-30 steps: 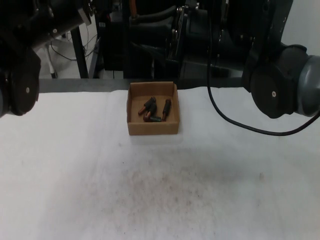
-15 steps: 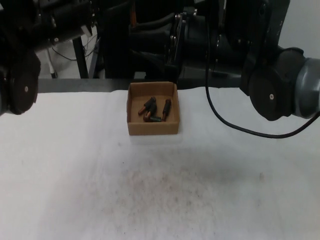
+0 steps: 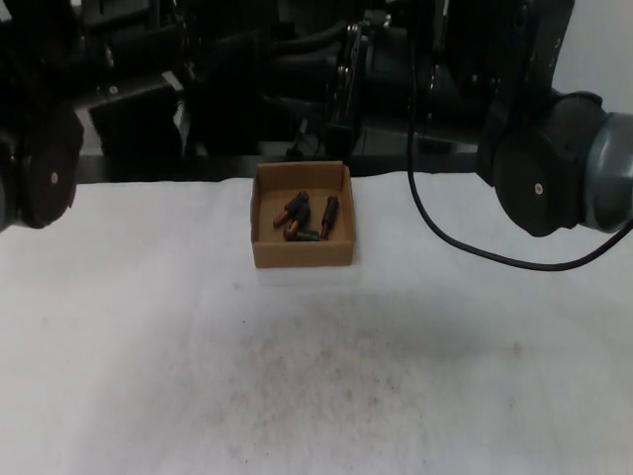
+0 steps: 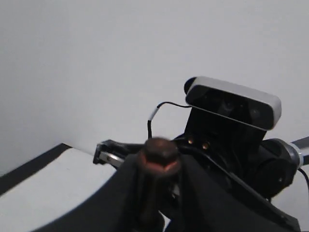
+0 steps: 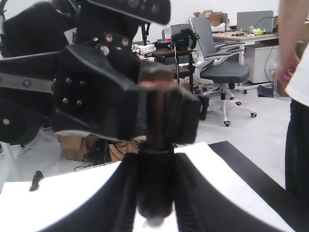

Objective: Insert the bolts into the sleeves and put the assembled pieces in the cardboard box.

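The cardboard box [image 3: 302, 255] stands at the middle back of the bench and holds several dark assembled pieces [image 3: 307, 218]. Both arms are raised behind it, the left arm [image 3: 40, 178] and the right arm [image 3: 554, 178]. My left gripper [image 4: 157, 169] is shut on a bolt [image 4: 157, 155] with a copper hex head. My right gripper [image 5: 155, 166] is shut on a dark sleeve [image 5: 155, 193]. The two grippers face each other closely. In the right wrist view the bolt [image 5: 155, 96] lines up with the sleeve and meets its end; how deep it sits is hidden.
A white cloth [image 3: 316, 376] covers the bench, with bare room in front of and beside the box. A black cable [image 3: 465, 247] from the right arm hangs over the back right of the bench.
The left arm still reaches in toward the right arm above the back of the bench. The box and its contents have not moved.
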